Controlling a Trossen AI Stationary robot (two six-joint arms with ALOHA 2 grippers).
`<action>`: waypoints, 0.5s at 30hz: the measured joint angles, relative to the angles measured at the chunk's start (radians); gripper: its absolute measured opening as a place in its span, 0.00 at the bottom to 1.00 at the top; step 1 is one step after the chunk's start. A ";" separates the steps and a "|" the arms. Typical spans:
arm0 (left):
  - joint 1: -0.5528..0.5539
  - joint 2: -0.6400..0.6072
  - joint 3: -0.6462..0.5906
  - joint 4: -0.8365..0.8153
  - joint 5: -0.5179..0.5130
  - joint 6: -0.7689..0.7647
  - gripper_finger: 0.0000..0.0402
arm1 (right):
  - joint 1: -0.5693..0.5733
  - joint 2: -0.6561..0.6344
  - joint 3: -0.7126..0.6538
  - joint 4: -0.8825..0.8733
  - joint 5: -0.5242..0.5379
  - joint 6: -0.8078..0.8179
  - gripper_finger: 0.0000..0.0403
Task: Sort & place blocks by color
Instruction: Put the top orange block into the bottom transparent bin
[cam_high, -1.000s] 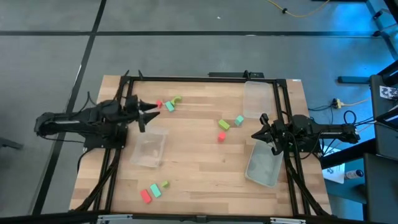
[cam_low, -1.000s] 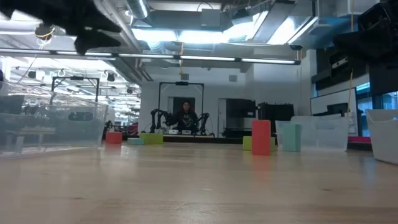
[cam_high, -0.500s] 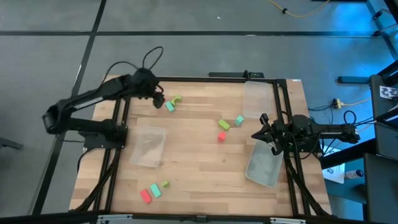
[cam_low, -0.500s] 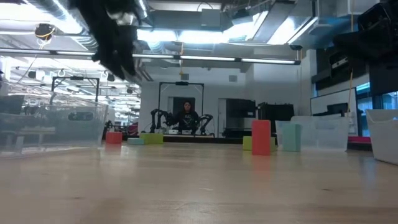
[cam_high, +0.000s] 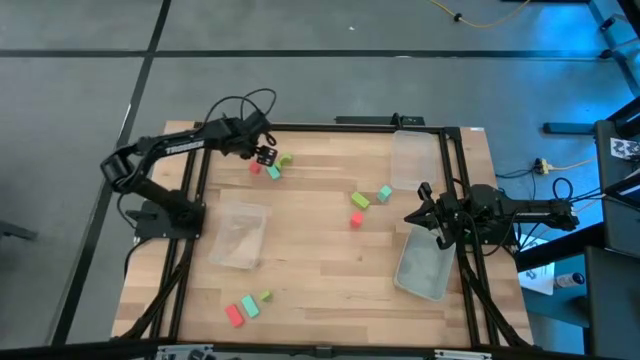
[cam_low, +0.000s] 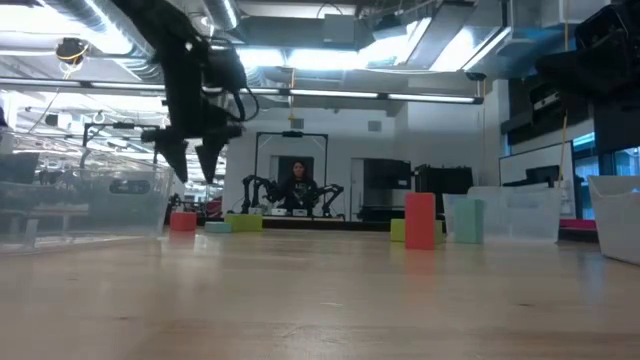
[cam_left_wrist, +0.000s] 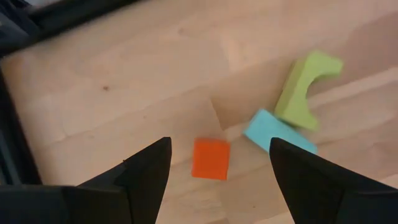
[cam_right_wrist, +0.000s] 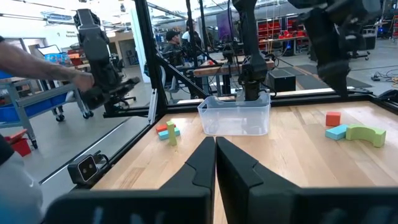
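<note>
Left gripper poised above red block near table's 11 o'clock corner, fingers apart. Teal block and yellow-green block just beside red one, toward 3 o'clock. Right gripper parked at 3 o'clock edge, fingers together, empty.

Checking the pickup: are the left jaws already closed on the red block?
No, the left gripper is open, and the red block lies free on the table.

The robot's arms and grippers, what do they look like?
Both arms are dark, jointed and slim. The left gripper has two black, wedge-shaped fingers; a black cable loops above its wrist. The right gripper is equally black, with tapered fingers.
</note>
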 joint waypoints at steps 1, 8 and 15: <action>0.000 0.016 0.000 0.000 0.008 0.001 0.66 | 0.000 0.000 0.000 0.000 0.000 0.000 0.04; 0.003 0.108 0.000 0.000 0.036 0.020 0.66 | 0.000 0.000 0.000 0.000 0.000 -0.001 0.04; 0.037 0.173 0.000 0.002 0.045 0.088 0.66 | 0.000 0.000 0.000 0.000 0.000 0.000 0.04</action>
